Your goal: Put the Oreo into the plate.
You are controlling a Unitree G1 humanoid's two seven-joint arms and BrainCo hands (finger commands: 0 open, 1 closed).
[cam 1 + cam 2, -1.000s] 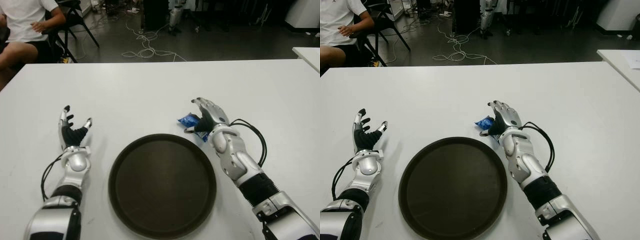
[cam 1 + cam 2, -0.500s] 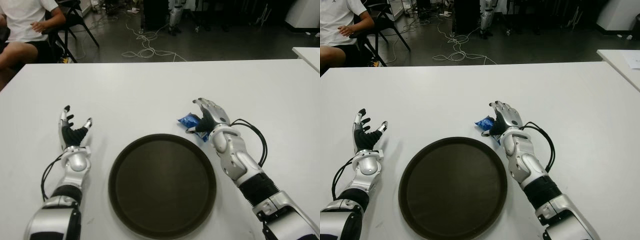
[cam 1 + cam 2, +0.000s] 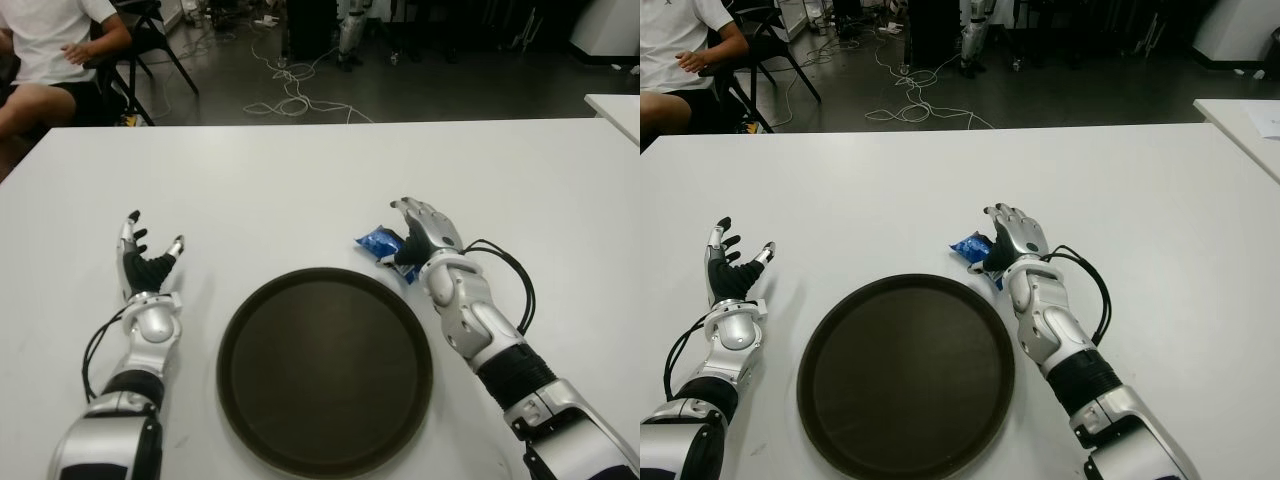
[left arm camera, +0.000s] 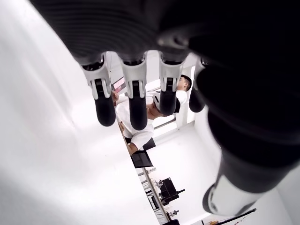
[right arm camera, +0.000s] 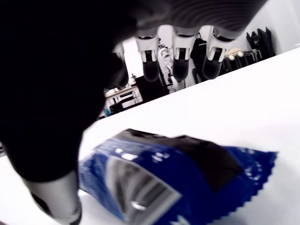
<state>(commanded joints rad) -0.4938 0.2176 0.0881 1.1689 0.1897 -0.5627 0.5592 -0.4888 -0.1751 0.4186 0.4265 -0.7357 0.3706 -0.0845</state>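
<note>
Fingers of right hand uncurled over 1 Oreo pack — 1 plate nearby

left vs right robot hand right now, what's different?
The right robot hand is over the blue Oreo packet, just past the plate's far right rim; the left robot hand is off to the plate's left with only bare table around it. The right palm faces down toward the packet; the left palm faces inward. Both have fingers open and hold nothing.
</note>
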